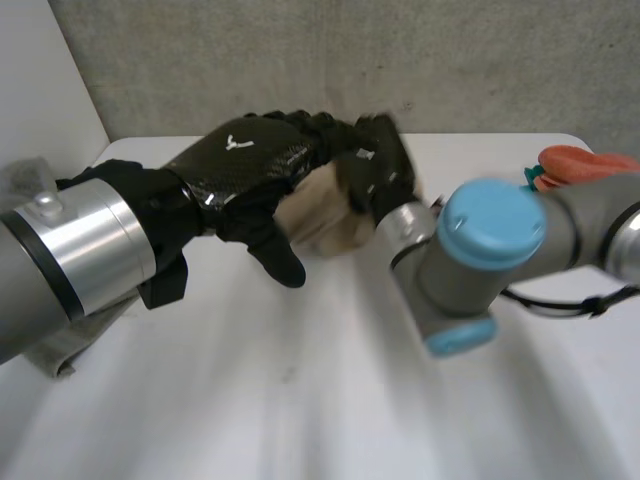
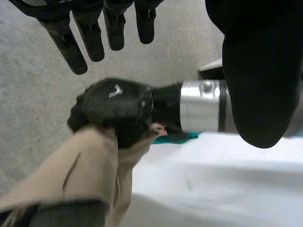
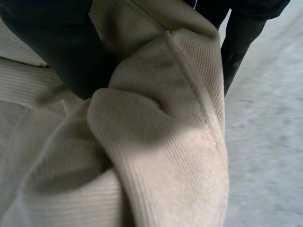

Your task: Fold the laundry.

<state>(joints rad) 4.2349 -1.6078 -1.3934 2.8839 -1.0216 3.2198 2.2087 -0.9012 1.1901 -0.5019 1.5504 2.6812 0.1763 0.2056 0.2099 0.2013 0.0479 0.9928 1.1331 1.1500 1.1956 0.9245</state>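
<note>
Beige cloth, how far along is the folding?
Done: nothing folded that I can see. In hand: the right hand clutches the beige cloth, bunched, over the table; the left hand is open beside it. Left: spread and fold it, then likely the grey cloth and orange item.

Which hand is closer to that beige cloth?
Right. The right hand is curled round the beige cloth; the left hand hovers just beside it, fingers straight, not gripping.

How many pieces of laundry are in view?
3: beige cloth clutched in right hand; grey cloth under left arm; orange-teal bundle behind right arm, possibly several pieces.
</note>
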